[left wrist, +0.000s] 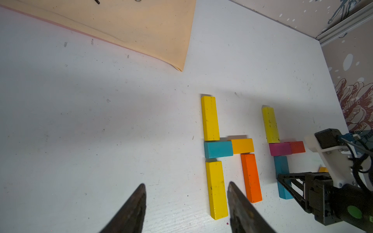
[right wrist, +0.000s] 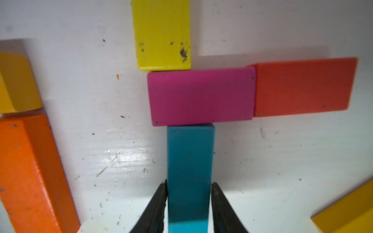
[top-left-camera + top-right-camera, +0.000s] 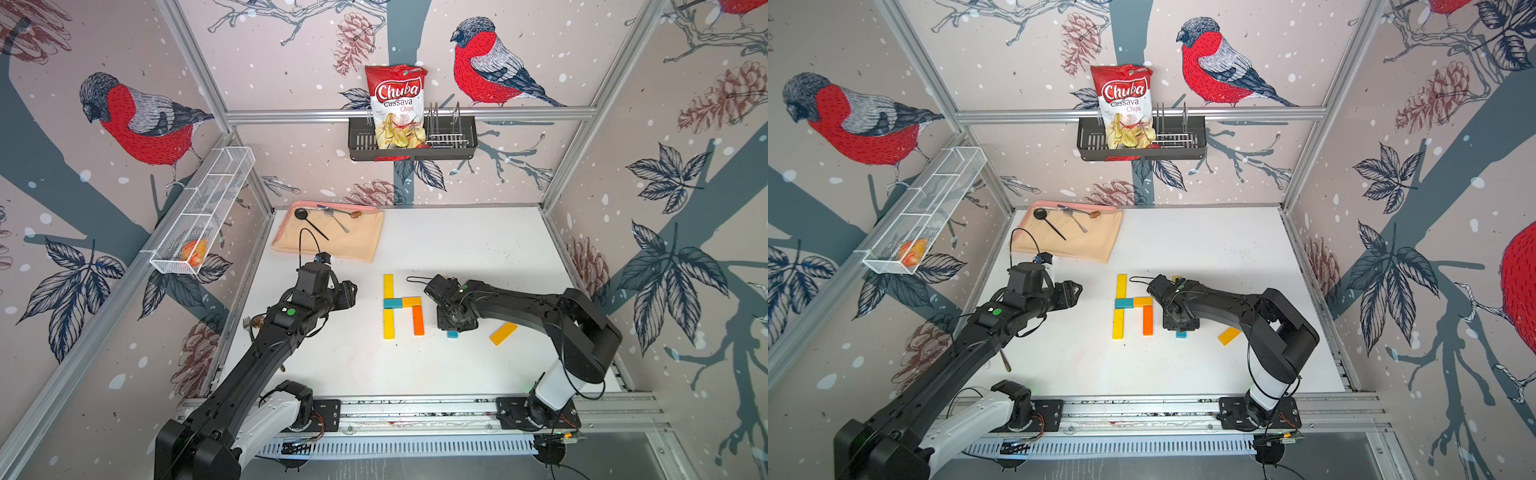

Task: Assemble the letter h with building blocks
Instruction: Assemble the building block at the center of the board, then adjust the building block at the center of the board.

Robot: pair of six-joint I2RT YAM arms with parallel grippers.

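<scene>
1. Mid-bench point(image 3: 478, 257) there's a tidy little h lying flat. The top yellow block point(image 3: 388, 286) and bottom yellow block point(image 3: 389, 324) make the long stem. The teal block point(image 3: 392, 303) sits crosswise between them. The amber block point(image 3: 411, 301) carries on from its end, touching it. The orange block point(image 3: 418, 320) runs down from the amber one.
2. Just beside that, on the right arm's side, is a second bunch. A third yellow block point(image 2: 162, 34) points at a crosswise magenta block point(image 2: 201, 96). A red block point(image 2: 302, 86) butts against the magenta one's end. A second teal block point(image 2: 190, 157) runs down from the magenta one, end against it.
3. The right tool point(image 2: 189, 187) is clamped on that second teal block. Its fingers point(image 2: 155, 207) press on the two long sides, at the half away from the magenta one. In the left wrist view the block looks flat on the bench.
4. A spare amber block point(image 3: 503, 333) lies by itself at an angle, further toward the right arm.
5. The left tool point(image 1: 186, 188) has its fingers point(image 1: 133, 209) spread with nothing gripped. It hangs over bare bench on the left arm's side of the first h, just beside it.
6. Further out, a peach cloth point(image 3: 353, 245) in the back corner has some spoons point(image 3: 336, 220) on it. A fork point(image 3: 248, 323) pokes out at the bench edge by the left arm.
7. On the back wall, a chip bag point(image 3: 397, 99) stands in a black rack point(image 3: 457, 149). A white wire basket point(image 3: 216, 195) hangs on the side wall with something orange at one end, can't tell what.
</scene>
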